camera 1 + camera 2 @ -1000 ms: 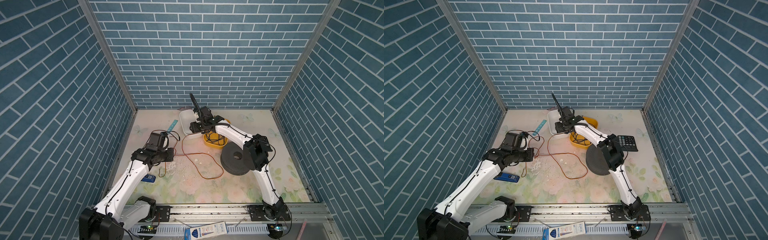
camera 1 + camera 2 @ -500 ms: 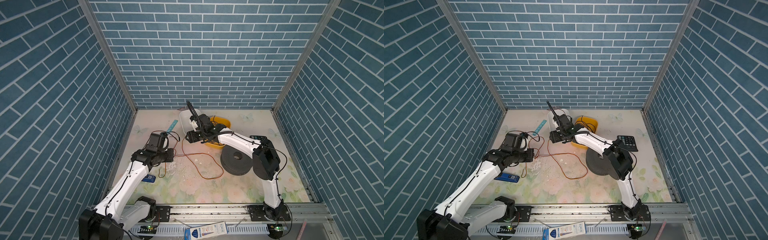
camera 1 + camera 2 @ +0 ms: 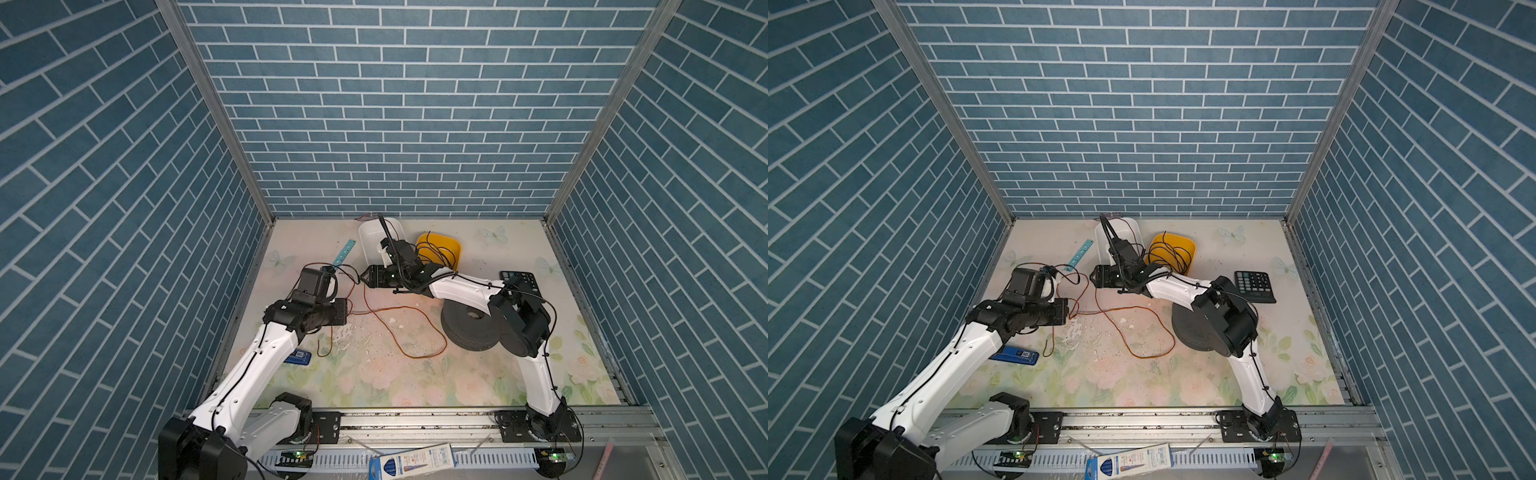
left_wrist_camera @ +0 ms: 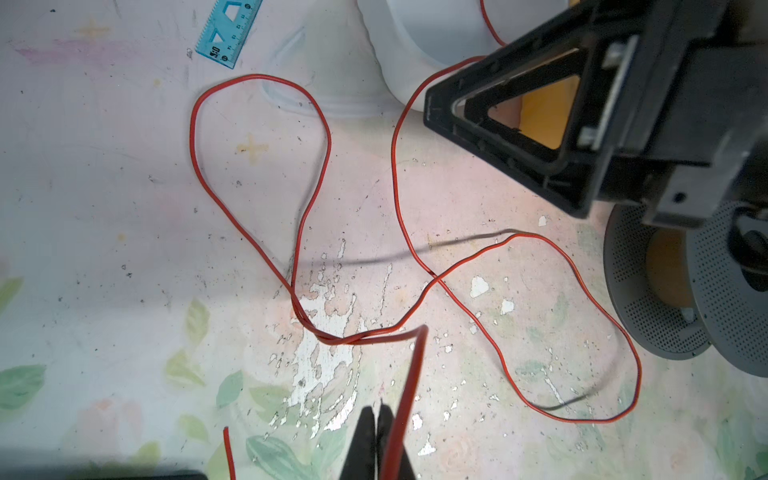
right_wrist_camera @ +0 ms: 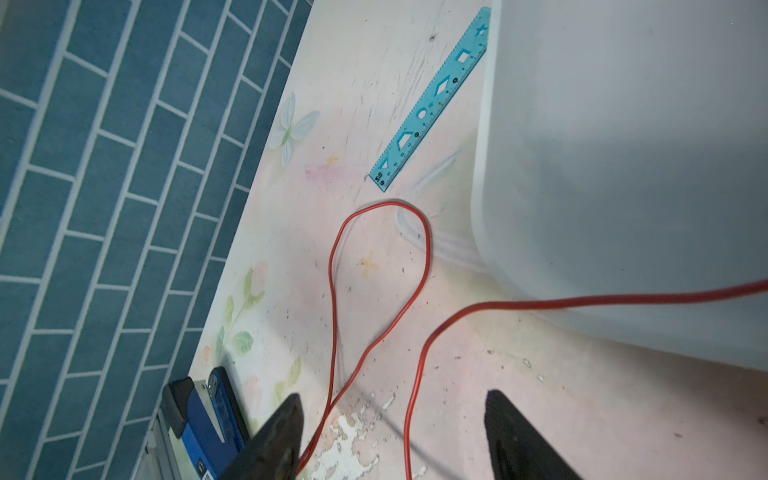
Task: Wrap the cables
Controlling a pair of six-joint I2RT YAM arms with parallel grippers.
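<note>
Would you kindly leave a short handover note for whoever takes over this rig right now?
Left gripper: shut on the orange wire, holding one strand up off the table.
Right gripper: open, fingers apart above two strands, holding nothing.
Wire: loose loops sprawled mid-table, between both arms.
Done: one strand grasped; nothing coiled.
Left: gather the loops into a tidy coil.

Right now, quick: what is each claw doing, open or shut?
Left gripper: shut on the orange wire.
Right gripper: open, holding nothing.
</note>
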